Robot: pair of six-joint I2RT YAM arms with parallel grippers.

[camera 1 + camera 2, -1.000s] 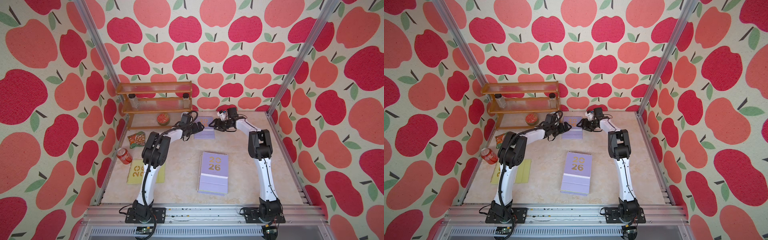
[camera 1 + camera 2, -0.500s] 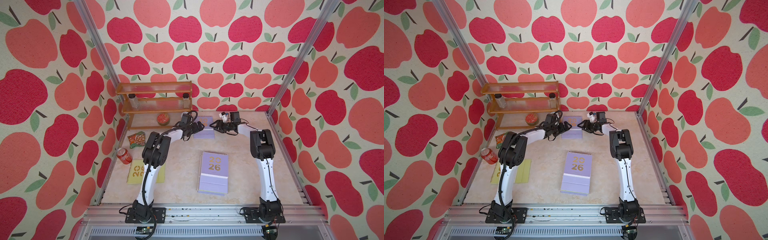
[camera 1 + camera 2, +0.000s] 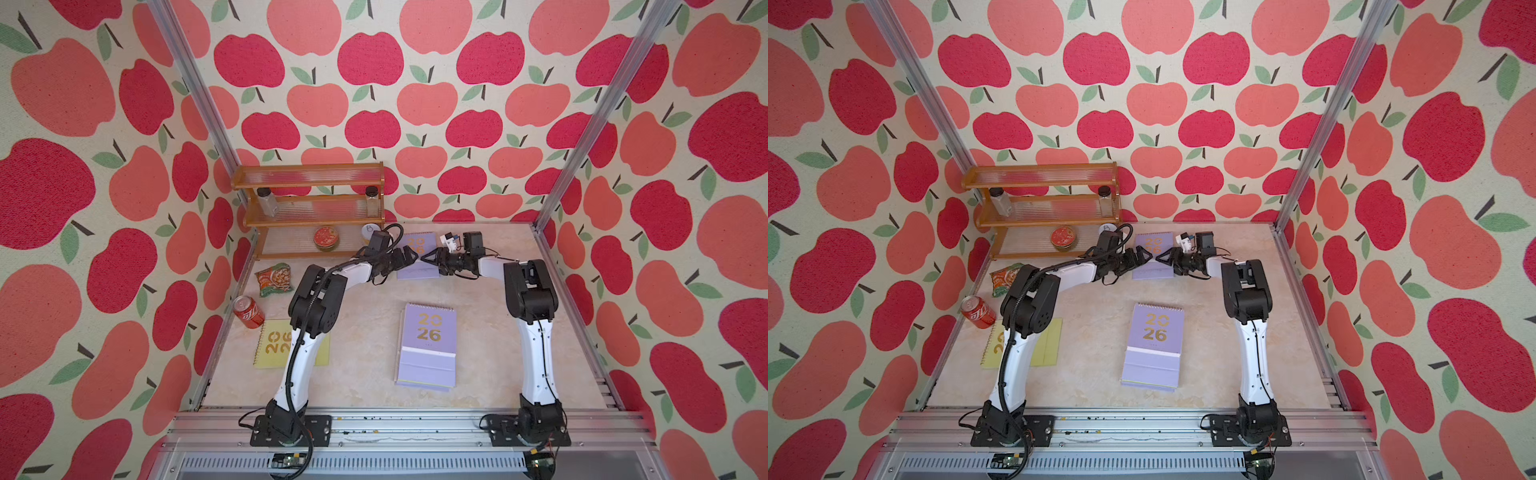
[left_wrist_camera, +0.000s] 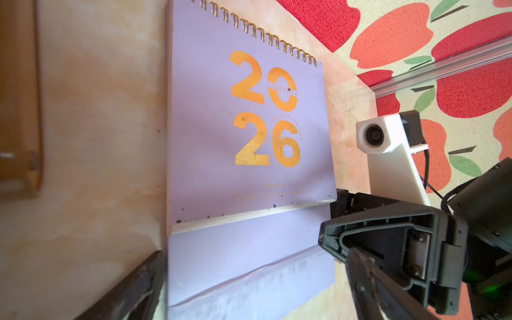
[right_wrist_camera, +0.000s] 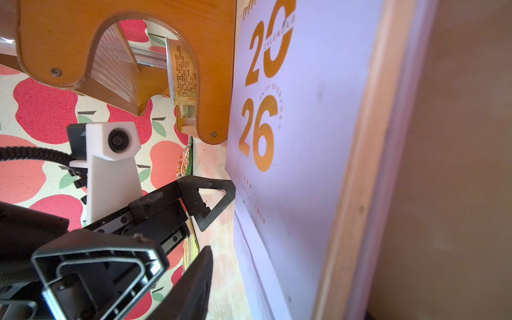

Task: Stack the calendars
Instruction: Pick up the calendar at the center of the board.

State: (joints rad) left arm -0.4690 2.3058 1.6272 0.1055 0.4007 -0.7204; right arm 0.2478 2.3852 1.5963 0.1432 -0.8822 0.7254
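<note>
yellow-green calendar point(image 3: 266, 357) half behind the left arm point(image 3: 303, 357) (its numerals too)

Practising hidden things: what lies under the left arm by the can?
A yellow calendar, flat on the table. The left arm covers its middle and part of its numerals.

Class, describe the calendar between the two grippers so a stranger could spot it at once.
Find the wooden rack at the back. Off its right end a lilac calendar lies between the left gripper and right gripper. The other lilac calendar and the yellow-green calendar lie nearer the front; this one is farthest back.
</note>
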